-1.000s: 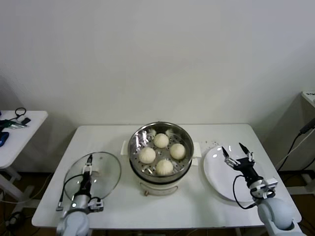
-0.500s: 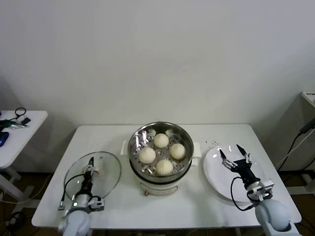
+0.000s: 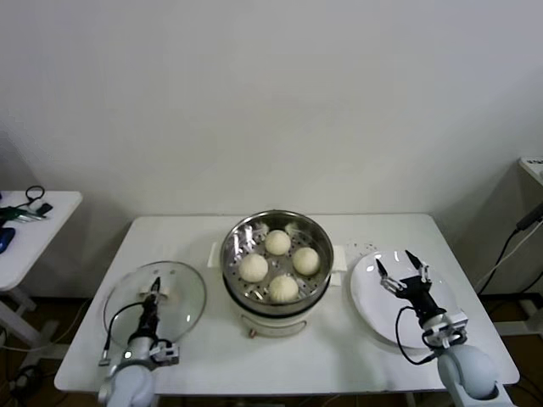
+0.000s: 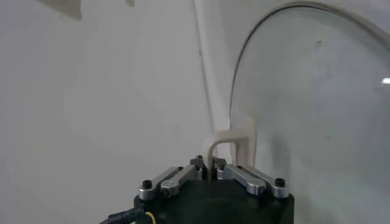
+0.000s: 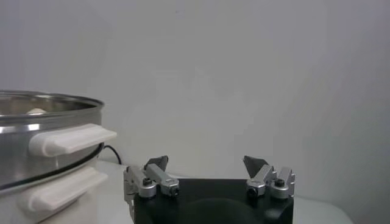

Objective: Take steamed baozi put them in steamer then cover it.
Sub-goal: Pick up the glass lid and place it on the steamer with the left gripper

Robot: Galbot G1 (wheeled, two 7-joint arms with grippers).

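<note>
1. Stainless-steel steamer [image 3: 277,264] stands at the table's centre on its cream-white base, uncovered, in the same place as a second ago.
2. Four steamed baozi [image 3: 278,265] lie inside it on the perforated floor, none displaced since the earlier frame.
3. Clear glass cover [image 3: 156,295] lies on the table to the steamer's left, apart from it. It sits slightly further left than a second ago.
4. Left gripper [image 3: 153,290] is over the cover's centre. Its fingers, spread a second ago, are now pinched on the cream-white handle [image 4: 230,148]; the left wrist view shows the handle standing between the closed tips.
5. Right gripper [image 3: 401,271] hovers over the white plate [image 3: 373,297] at the steamer's right, fingers spread wide and holding nothing. It has drawn back slightly toward the robot since the earlier frame.
6. White table [image 3: 339,339] carries all of these.
</note>
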